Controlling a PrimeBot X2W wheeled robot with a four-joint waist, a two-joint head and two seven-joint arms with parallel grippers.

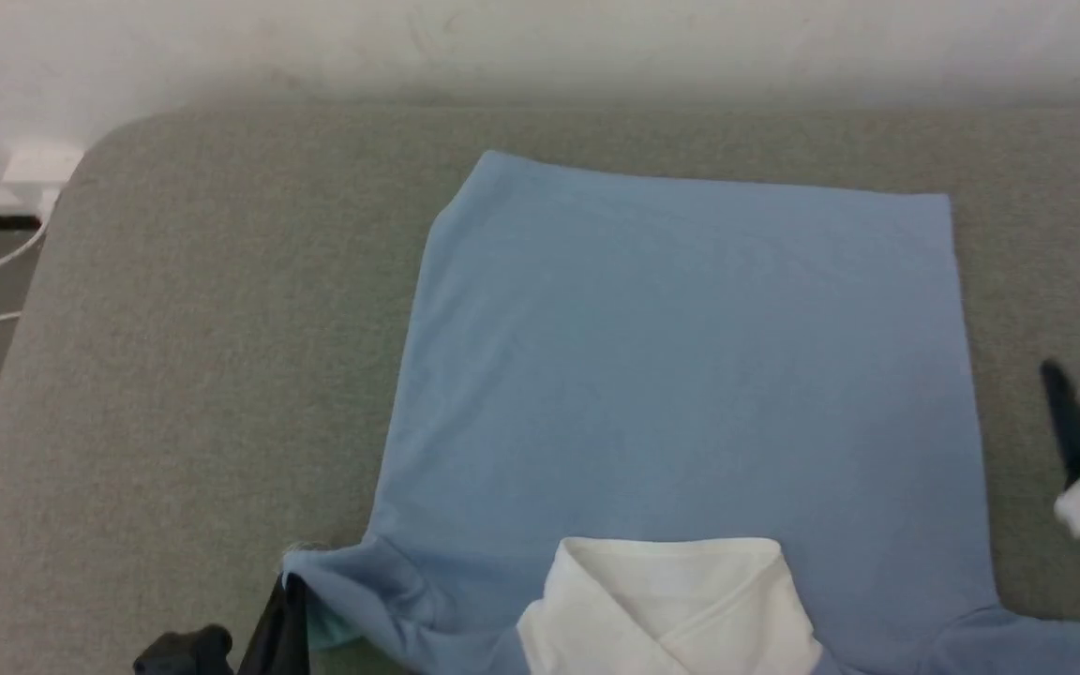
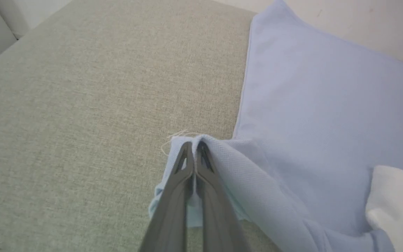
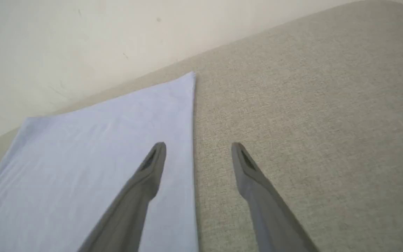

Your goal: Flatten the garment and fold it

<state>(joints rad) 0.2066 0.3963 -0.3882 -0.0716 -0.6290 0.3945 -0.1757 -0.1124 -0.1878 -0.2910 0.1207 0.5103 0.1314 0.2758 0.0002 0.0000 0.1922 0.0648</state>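
Closest to me, the left gripper [image 2: 195, 146] has its jaws pinched on the shirt's [image 1: 681, 356] sleeve [image 2: 229, 164]. I see the shirt lying flat on the grey worktop [image 1: 202, 356], collar [image 1: 671, 586] nearest. My right gripper [image 3: 198, 147] hovers over its right edge, jaws wide.

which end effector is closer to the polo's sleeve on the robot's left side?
Left. The left end effector is shut on the tip of that sleeve. The right end effector is open over the opposite side edge of the garment, across the cloth.
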